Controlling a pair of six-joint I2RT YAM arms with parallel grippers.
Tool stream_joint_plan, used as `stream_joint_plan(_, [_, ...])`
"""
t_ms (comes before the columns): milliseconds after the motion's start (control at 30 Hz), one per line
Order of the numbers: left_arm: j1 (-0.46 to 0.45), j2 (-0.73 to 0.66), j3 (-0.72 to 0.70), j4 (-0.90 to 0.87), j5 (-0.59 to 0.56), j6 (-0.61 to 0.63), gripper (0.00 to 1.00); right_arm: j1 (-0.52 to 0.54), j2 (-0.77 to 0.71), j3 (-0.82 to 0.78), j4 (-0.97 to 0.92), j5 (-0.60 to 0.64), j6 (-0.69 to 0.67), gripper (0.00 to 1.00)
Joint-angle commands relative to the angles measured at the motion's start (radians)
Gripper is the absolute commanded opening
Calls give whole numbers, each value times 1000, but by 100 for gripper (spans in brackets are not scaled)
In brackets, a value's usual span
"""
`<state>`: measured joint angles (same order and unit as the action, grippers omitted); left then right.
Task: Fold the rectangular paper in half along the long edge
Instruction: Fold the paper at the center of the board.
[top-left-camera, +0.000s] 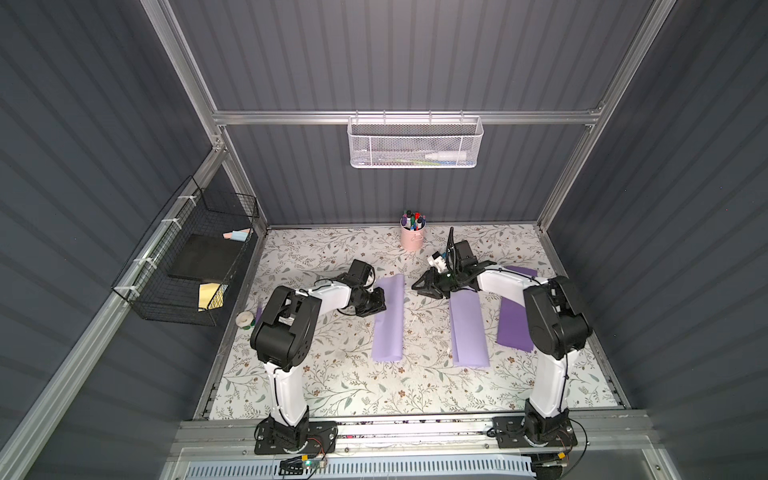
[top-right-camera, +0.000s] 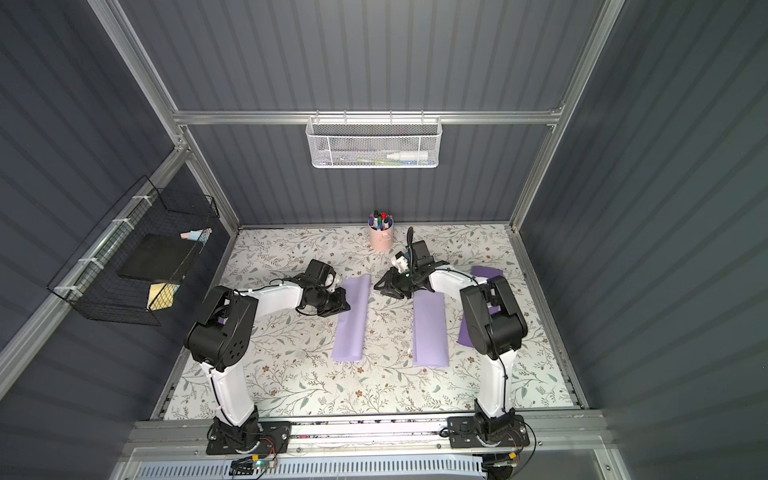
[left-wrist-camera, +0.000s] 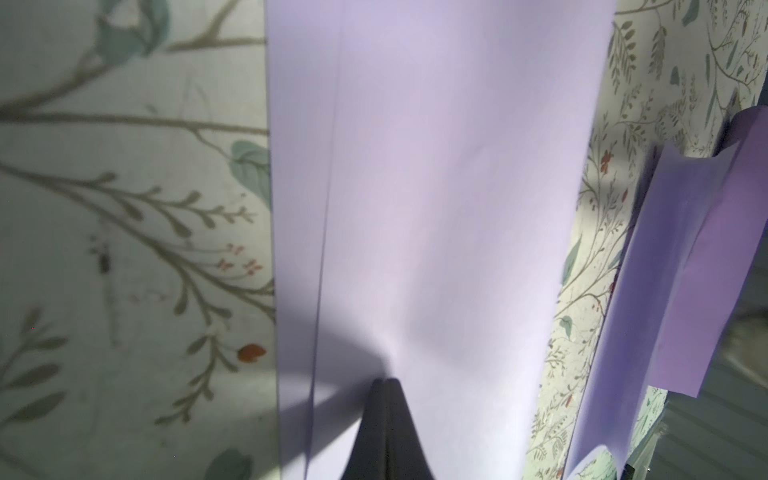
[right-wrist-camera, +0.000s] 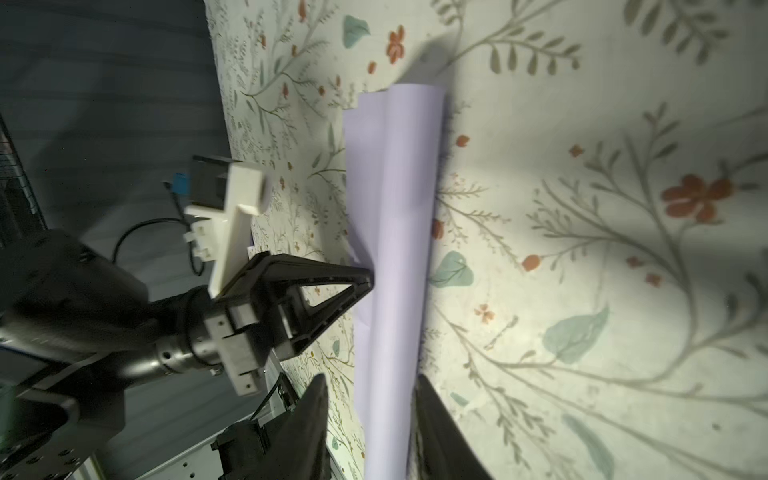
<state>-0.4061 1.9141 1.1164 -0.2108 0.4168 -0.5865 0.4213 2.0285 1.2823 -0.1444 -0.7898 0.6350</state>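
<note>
Forward of the pink cup (top-left-camera: 411, 240), the darker purple sheet (top-left-camera: 513, 329) lies half hidden behind the right arm (top-left-camera: 555, 320); on the wall above the cup, what lies in the mesh basket (top-left-camera: 374, 146) is too small to tell.

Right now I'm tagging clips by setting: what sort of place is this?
Likely a robot test cell styled as a craft desk: an aluminium frame holding grey panels, a floral tabletop, and a pink marker cup at the back.
</note>
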Motion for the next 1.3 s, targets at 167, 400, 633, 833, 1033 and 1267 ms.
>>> stream_joint_plan(167, [-3,16,-35,-44,-46,11,6,7,145,47,146,-114,59,37])
stream_joint_plan(400, [-3,14,-36,-38,-41,8,5,17,205,72,239,-159,121,39])
stream_joint_plan(633, [-3,-1,-36,-39,-41,10,6,39,252,122,221,-154,111,39])
stream_joint_plan(833, [-3,-38,-31,-35,-10,11,10,45,272,158,188,-151,89,38])
stream_joint_plan(1033, [-2,-80,4,-32,14,19,48,52,288,203,86,-137,15,36])
stream_joint_plan(1267, [10,-126,17,-53,-7,24,62,66,298,249,-39,-102,-73,36])
